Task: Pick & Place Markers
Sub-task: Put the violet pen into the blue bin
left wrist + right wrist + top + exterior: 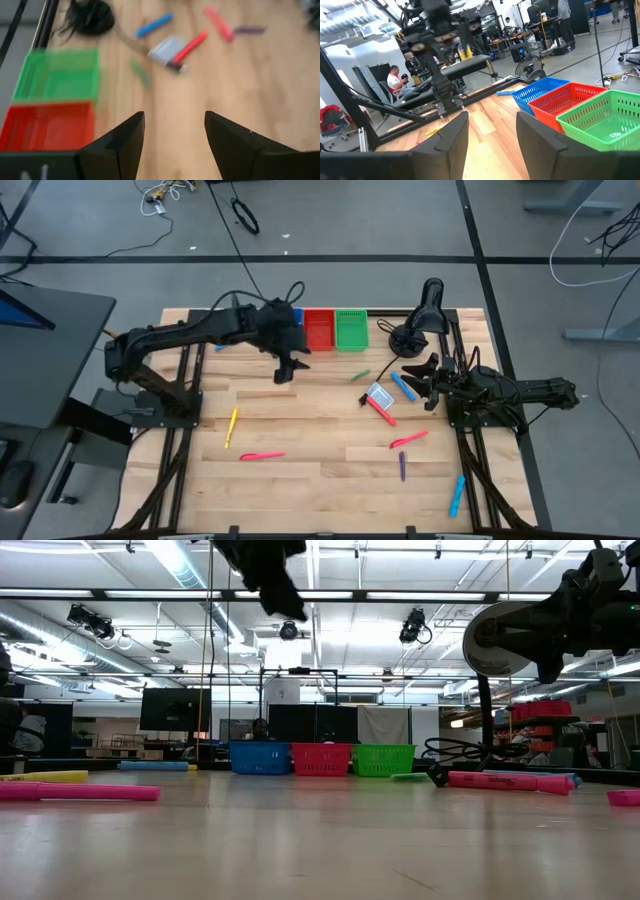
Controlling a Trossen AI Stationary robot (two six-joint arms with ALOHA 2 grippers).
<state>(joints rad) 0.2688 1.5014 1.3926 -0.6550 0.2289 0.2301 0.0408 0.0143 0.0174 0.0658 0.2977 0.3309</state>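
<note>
the markers lie loose on the wooden table (320, 480), none of them in a bin and none held. just beyond the right gripper (424, 385) are a blue marker (404, 386) and a red marker (381, 411), the red one lying against a small white-and-blue card (379, 393). a green marker (360, 375) sits between the two grippers, nearer the right one. on the near side of the right gripper a pink marker (409, 439), a purple marker (402, 466) and a second blue marker (457, 495) are spread out, each farther from it than the last. well apart from the left gripper (286, 368), toward the front of the table, a yellow marker (232, 426) and another pink marker (262, 456) lie near each other without touching.

the left gripper hangs above the boards with its fingers (127, 142) parted and only bare wood between them, empty. just behind it stand the red bin (318, 330) and green bin (351, 328), with the blue bin (540, 91) beside them, mostly hidden under the arm from above.

the right gripper waits at the table's right edge, fingers (451, 137) apart, nothing in them. a black round stand base (405, 340) sits just behind it.

across the room past the left arm a person (396, 80) is seated.
</note>
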